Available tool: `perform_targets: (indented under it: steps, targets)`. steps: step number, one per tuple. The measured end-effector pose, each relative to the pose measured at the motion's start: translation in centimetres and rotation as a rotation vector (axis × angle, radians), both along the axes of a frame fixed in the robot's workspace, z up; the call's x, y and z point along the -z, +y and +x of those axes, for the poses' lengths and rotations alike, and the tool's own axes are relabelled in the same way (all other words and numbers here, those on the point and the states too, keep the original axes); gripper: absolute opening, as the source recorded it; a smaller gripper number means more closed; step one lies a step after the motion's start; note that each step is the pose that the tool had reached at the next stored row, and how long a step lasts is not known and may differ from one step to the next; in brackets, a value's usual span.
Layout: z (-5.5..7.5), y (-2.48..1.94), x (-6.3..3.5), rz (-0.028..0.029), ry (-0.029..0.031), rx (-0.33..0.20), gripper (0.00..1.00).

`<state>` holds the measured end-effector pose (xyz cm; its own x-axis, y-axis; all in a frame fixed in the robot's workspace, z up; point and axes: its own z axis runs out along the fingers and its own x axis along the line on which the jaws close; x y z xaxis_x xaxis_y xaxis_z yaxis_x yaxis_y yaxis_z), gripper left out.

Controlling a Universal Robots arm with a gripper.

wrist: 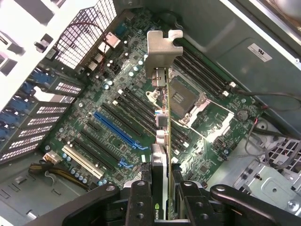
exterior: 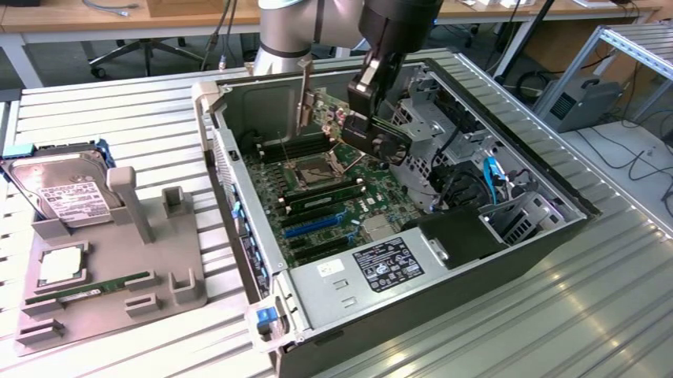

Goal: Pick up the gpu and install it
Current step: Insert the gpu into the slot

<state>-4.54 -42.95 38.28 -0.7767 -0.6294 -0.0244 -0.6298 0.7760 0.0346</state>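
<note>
A: Where is the gpu [exterior: 352, 126] sitting at this point?

B: It is hanging over the open computer case [exterior: 421, 315], off the worktop [exterior: 126, 118] and clear of the grey holder [exterior: 105, 315]. The jaws are gripping it by its upper edge, one on each face. In the wrist view the card [wrist: 162, 127] is showing edge-on, with its silver bracket [wrist: 162, 52] pointing away from the camera.

A: So the pick-up is counting as done?

B: Judging by that, yes. The card is being carried, nothing is propping it from below, and the holder is carrying the hard drive [exterior: 63, 193] and the memory stick [exterior: 90, 290].

A: And the install?

B: It is looking unfinished. The card's lower edge is floating above the motherboard [wrist: 117, 94] and is touching no slot. From the wrist it is lining up over the strip between the processor socket [wrist: 186, 99] and the row of expansion slots. The blue slot [wrist: 115, 127] is lying off to one side, apart from the card.

A: Is the bracket meeting the case's rear wall?

B: No, it is hanging clear of the wall in these views. The seating is reading as the part not yet done.
</note>
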Motion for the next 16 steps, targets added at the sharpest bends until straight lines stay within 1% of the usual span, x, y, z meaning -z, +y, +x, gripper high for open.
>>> perform_targets:
  steps: [16]
  targets:
    - [0.01,0.00,0.00,0.0001,0.0000,-0.029,0.27]
